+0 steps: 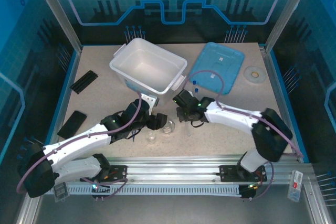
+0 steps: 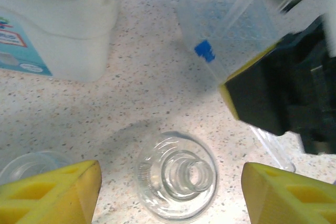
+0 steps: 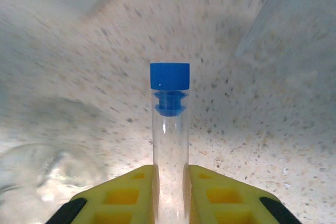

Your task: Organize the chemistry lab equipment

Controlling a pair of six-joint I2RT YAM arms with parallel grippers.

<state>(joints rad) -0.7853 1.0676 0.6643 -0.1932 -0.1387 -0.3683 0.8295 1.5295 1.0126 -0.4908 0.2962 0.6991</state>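
Note:
A clear blue-capped tube point(image 3: 169, 129) sticks straight out between the yellow fingers of my right gripper point(image 3: 169, 179), which is shut on it above the speckled table. In the top view the right gripper point(image 1: 182, 111) is at mid-table, in front of two more blue-capped tubes point(image 1: 195, 87). A clear glass flask point(image 2: 177, 183) stands upright between the spread yellow fingers of my open left gripper point(image 2: 171, 176), touching neither. In the top view the flask point(image 1: 168, 127) sits just right of the left gripper point(image 1: 159, 121). A small beaker point(image 1: 151, 137) is beside it. The clear tube rack point(image 2: 236, 24) is behind the flask.
A white bin point(image 1: 148, 69) stands at the back centre, with a blue lid point(image 1: 216, 74) to its right and a round clear dish point(image 1: 254, 73) further right. Two flat black strips point(image 1: 84, 81) lie on the left side. The two grippers are close together.

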